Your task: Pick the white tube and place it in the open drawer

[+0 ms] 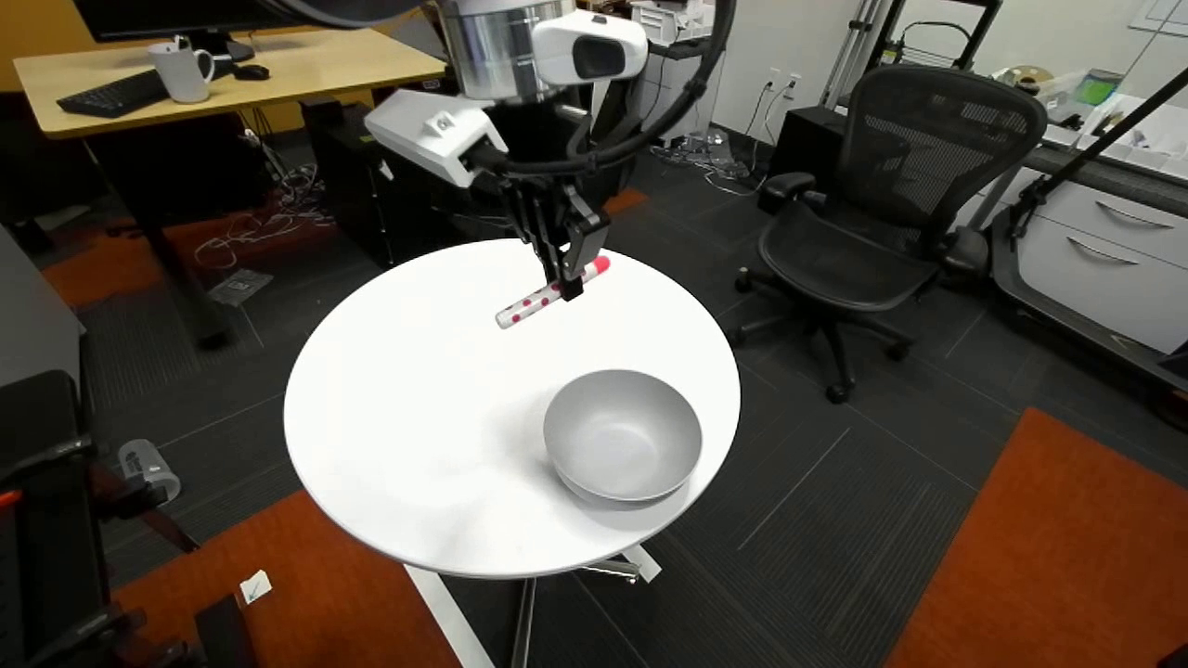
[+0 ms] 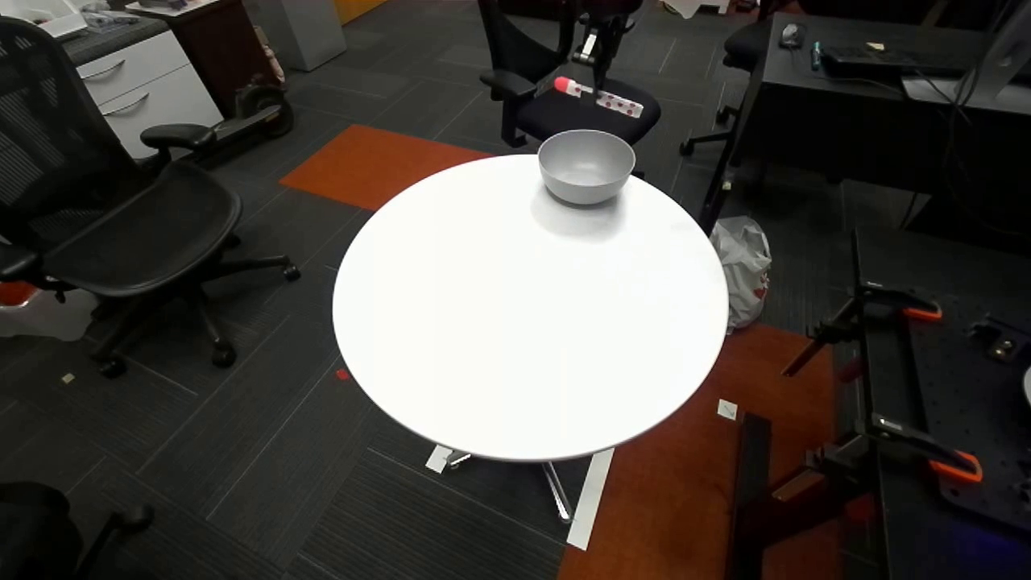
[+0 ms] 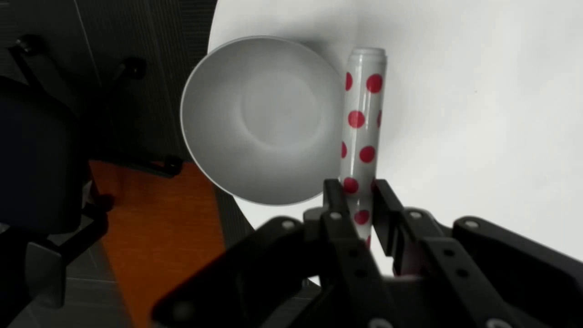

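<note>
My gripper [image 1: 568, 286] is shut on the white tube [image 1: 527, 307], which has red dots and a red end. It holds the tube in the air, also visible in an exterior view [image 2: 620, 104] and the wrist view [image 3: 364, 114]. The fingers [image 3: 357, 189] pinch its sides; both its ends stick out past them. A round silver-grey bowl [image 1: 620, 441] stands empty near the table's edge, also seen in an exterior view [image 2: 586, 181]. In the wrist view the tube overlaps the right rim of the bowl [image 3: 255, 136]. No open drawer shows.
The bowl stands on a round white table [image 1: 408, 399], also in an exterior view [image 2: 523, 322]. A black mesh chair [image 1: 900, 204] stands beside the table. A desk [image 1: 306, 70] with a mug is behind. A black bench with clamps [image 2: 926, 451] is at one side.
</note>
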You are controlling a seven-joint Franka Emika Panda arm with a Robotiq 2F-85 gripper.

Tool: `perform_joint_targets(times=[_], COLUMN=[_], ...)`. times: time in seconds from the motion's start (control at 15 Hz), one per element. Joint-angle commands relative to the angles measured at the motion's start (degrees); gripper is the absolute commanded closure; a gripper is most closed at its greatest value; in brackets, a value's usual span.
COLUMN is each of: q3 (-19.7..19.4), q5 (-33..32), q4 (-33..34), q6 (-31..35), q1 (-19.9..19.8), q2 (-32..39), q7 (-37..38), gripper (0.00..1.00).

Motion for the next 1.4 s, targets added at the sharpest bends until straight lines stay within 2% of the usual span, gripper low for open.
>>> perform_joint_targets(times=[0.0, 0.67, 1.0, 1.07, 1.13, 1.33], q3=[-0.2, 0.0, -0.1, -0.2, -0.2, -0.3], q5=[0.0, 2.7, 3.7, 3.9, 4.1, 4.2], q4=[5.5, 15.0, 17.4, 17.6, 17.9, 18.2], q6=[-1.2, -1.4, -1.8, -1.9, -2.0, -2.1], q1=[-1.4, -4.3, -4.5, -4.6, -4.7, -4.8], q2=[4.6, 17.7, 21.0, 21.2, 21.5, 21.9], q7=[1.1, 1.7, 2.7, 2.8, 3.0, 3.4], gripper=[0.95, 0.95, 0.95, 0.55, 0.54, 0.32])
